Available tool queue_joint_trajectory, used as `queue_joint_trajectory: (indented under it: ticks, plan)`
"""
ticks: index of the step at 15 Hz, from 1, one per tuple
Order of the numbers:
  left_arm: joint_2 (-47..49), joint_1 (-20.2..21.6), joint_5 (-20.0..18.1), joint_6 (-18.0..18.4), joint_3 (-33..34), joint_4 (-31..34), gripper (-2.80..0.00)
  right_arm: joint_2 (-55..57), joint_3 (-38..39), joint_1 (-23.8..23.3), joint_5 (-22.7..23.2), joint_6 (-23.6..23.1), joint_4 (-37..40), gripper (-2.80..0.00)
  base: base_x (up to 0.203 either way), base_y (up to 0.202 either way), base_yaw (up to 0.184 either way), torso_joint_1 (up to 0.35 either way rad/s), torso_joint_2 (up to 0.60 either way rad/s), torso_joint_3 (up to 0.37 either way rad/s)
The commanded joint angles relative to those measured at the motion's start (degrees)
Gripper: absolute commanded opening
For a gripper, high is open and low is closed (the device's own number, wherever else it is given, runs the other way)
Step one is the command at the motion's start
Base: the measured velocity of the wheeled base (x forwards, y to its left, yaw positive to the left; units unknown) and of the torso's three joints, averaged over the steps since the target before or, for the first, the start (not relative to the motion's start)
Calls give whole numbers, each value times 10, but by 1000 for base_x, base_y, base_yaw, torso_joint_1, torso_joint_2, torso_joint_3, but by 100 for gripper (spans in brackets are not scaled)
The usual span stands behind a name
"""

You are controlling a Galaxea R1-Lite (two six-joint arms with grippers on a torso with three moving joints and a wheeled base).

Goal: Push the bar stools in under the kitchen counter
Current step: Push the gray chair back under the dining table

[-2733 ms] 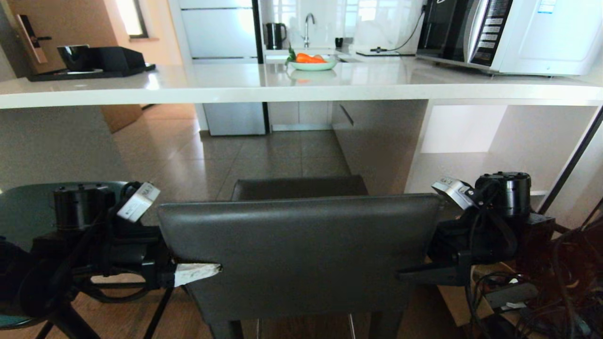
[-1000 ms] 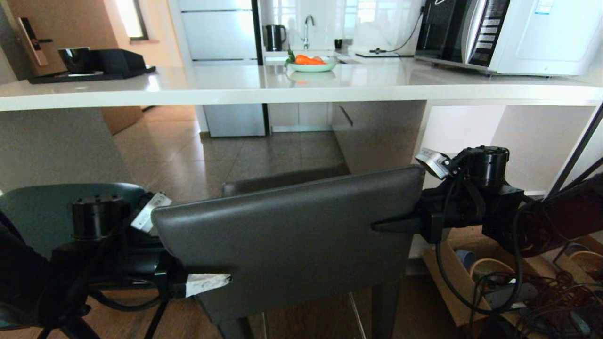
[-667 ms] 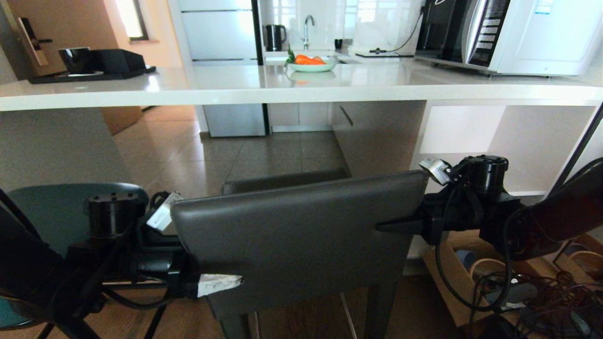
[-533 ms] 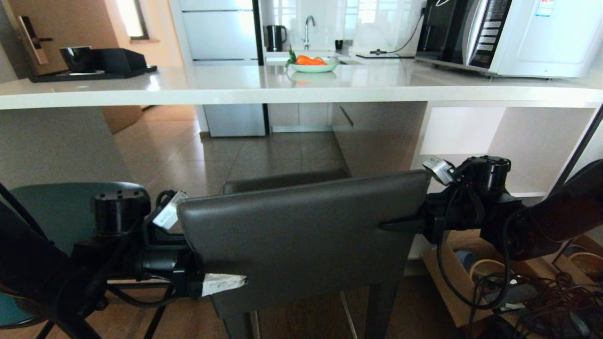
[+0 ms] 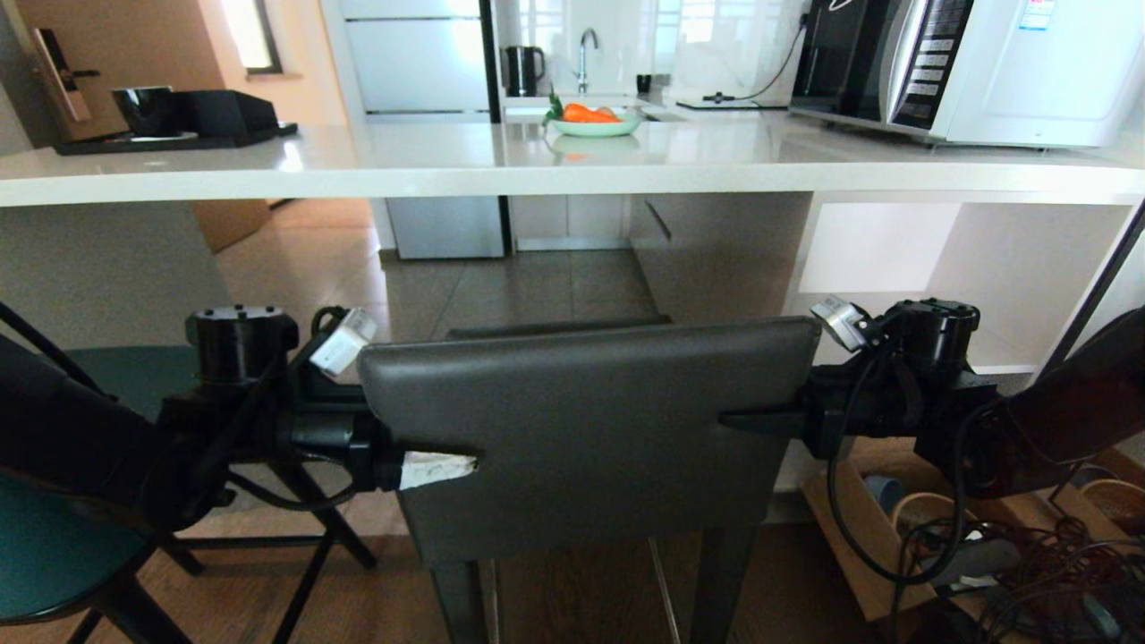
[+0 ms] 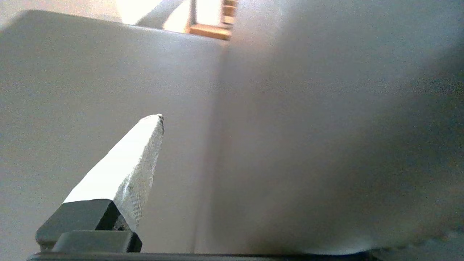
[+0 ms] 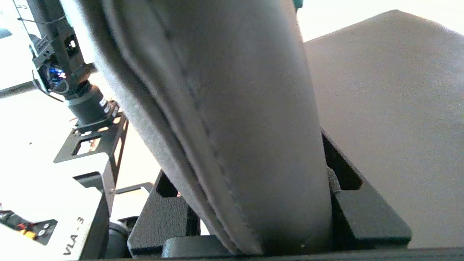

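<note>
Both arms are matte black, with thick rounded forearm casings running in from the lower corners of the head view. Each wrist carries a squat black cylindrical joint cap [image 5: 240,342] ringed with small screws on top; the right one [image 5: 930,333] matches it. A small white-grey camera module [image 5: 344,328] sits angled beside the left cap, and a similar one [image 5: 836,321] beside the right. Loose black cables loop around both wrists. The left gripper [image 5: 436,469] shows a tapered finger wrapped in white textured tape on a black base; the right gripper [image 5: 760,419] has plain black, pointed fingers on angular black mounts. A white body panel [image 7: 69,232] bears the marking "VLA - 3".
</note>
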Motion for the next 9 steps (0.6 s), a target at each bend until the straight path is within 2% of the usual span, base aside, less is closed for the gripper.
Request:
queue_joint_trajectory:
  ticks: [1,9]
  plan:
    - [15,11,-4,-1,-19,-4,0,2,2,2,11,0,-2,-280,0,0,0,0,0,0]
    - [61,10,-2,2,-14,-8,0,-3,2,7,5,10,-1,-280,0,0,0,0,0,0]
